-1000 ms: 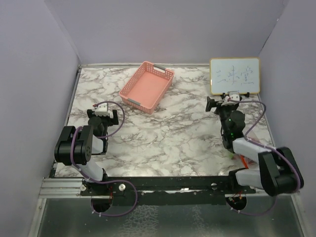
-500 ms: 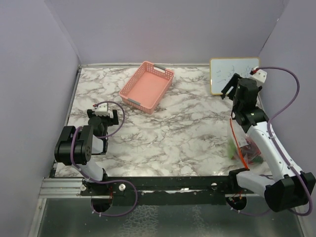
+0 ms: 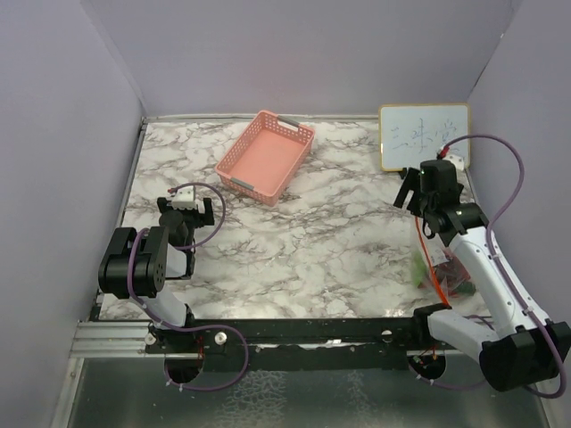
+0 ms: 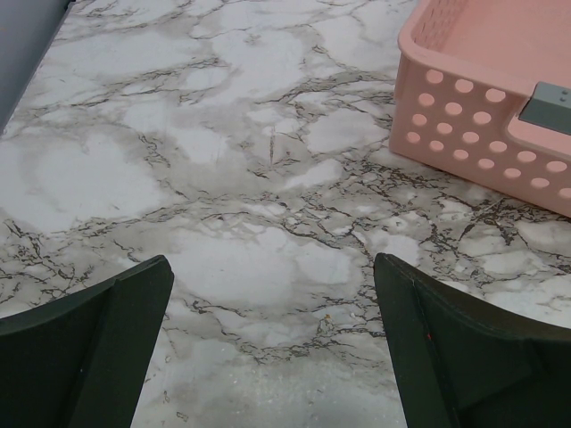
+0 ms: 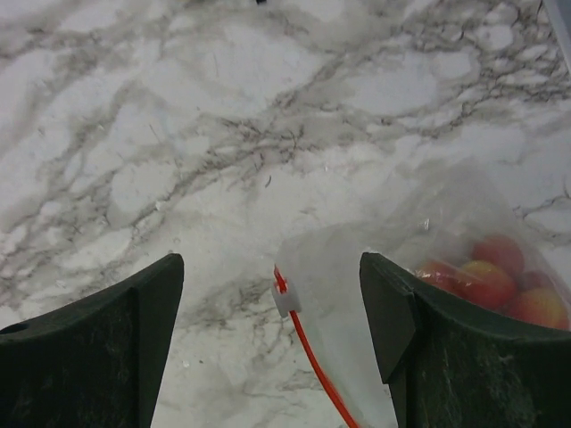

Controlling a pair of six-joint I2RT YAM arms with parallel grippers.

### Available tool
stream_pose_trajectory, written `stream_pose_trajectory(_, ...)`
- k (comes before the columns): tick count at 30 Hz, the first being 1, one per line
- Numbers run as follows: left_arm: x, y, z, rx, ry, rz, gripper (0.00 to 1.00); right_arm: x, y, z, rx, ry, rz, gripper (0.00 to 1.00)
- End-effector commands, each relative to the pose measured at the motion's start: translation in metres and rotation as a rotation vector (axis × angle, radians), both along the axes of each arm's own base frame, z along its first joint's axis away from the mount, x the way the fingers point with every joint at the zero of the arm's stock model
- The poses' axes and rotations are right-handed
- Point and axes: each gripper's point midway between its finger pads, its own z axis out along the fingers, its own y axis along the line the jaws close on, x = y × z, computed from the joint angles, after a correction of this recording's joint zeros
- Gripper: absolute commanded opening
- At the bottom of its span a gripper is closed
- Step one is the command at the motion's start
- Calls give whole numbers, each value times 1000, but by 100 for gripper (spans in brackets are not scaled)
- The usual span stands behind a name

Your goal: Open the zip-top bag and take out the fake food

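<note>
My right gripper [image 5: 268, 290] hangs above the right side of the table [image 3: 312, 236], fingers [image 5: 107, 348] spread wide, with marble and one corner of the bag [image 5: 393, 267] showing between them. The bag lies flat near the right edge, toward the near right corner, and from above my right arm crosses part of it. Its red zip strip [image 5: 314, 361] runs from a small white slider [image 5: 285, 299] that sits just below the gap between my fingers. I cannot tell whether the zip is sealed (the plastic is too crinkled and clear to read).

The fake food [image 5: 482, 278] is inside the bag: glossy red and orange-red round pieces bunched at the end away from the slider. From above, a green piece [image 3: 417, 267] shows at the bag's left side.

My left gripper [image 4: 272, 299] is held over bare marble by the left edge, about midway between the near and far edges, its arm folded back, and its fingers [image 4: 98, 348] are also wide apart. Ahead of it and to the right is the pink basket [image 4: 482, 116], with a grey handle [image 4: 549, 107] on its near rim. It stands at an angle by the far edge, a little left of the middle. A small whiteboard [image 3: 424, 135] with scribbles leans upright at the far right corner.
</note>
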Motion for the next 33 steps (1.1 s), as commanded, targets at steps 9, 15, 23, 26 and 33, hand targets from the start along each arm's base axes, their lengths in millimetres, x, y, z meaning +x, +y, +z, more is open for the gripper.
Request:
stream_pose_trajectory(9,-3,-4,14,34,-66,4,99,-17,-1,-61,-20,196,-13,44)
stream_pose_trajectory(15,-6,17,25,27,-67,175,99,-6,4,-34,4,114,13,17)
stream_pose_trajectory(23,-16,42,34,-103,17,401,99,16,53,55,141,-112,277,1)
stream_pose_trajectory(26,-11,40,40,-173,35,430,99,25,76,68,206,-131,366,1)
stream_pose_trajectory(33,1,-5,73,-294,50,251,99,48,141,75,265,-163,563,1)
